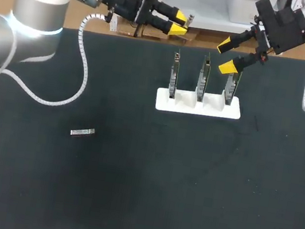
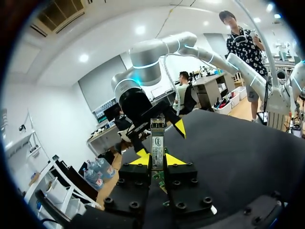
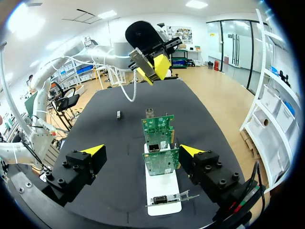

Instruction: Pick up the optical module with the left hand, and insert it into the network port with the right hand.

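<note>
Here the left gripper (image 2: 157,160) is clamped on the optical module (image 2: 157,138) near the table's (image 1: 127,203) far edge, while the right gripper (image 3: 142,150) hangs, fingers apart, over 3 network cards (image 3: 158,128).

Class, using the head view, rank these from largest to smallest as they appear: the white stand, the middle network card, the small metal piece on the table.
1. white stand
2. middle network card, seen edge-on
3. small metal piece, clearly smallest

silver arms (image 1: 35,17), black yellow-tipped claws (image 1: 181,24), white coiled cables (image 1: 83,51)
</note>
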{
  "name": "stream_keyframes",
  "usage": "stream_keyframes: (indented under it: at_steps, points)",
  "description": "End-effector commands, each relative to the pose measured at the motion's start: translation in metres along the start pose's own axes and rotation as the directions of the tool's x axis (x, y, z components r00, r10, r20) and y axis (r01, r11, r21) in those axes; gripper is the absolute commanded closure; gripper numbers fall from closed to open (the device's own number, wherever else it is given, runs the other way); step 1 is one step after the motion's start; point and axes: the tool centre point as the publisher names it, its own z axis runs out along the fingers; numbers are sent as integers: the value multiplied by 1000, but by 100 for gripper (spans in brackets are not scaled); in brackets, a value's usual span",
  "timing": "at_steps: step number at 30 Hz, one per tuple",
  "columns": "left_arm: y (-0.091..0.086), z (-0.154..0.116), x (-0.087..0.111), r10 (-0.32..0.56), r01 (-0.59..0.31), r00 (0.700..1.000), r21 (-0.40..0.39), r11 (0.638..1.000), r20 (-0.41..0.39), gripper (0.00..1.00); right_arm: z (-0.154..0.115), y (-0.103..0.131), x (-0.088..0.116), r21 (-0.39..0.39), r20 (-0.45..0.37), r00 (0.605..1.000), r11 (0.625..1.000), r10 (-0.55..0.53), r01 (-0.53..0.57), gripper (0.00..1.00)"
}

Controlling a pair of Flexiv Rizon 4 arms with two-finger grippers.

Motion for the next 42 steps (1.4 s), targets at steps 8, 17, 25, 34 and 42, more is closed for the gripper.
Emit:
stream_keyframes:
  at_steps: [8, 17, 25, 34, 42]
  points:
    - [-11, 13, -10, 12, -13, 998, 11, 1000, 62, 100, 0, 1, 0, 3, -1, 1000, 1000, 1, -1, 0]
    - [-16, 24, -14, -1, -2, 994, 30, 1000, 107, 100, 0, 1, 0, 3, -1, 1000, 1000, 1, -1, 0]
    - [-18, 29, -15, -64, 56, 988, 62, 996, 138, 100, 0, 1, 0, 3, -1, 1000, 1000, 1, -1, 0]
    - [-16, 26, -15, -149, 137, 974, 81, 987, 170, 100, 0, 1, 0, 3, -1, 1000, 1000, 1, -1, 0]
    - [-11, 25, -10, -172, 162, 962, 67, 985, 212, 100, 0, 1, 0, 3, -1, 1000, 1000, 1, -1, 0]
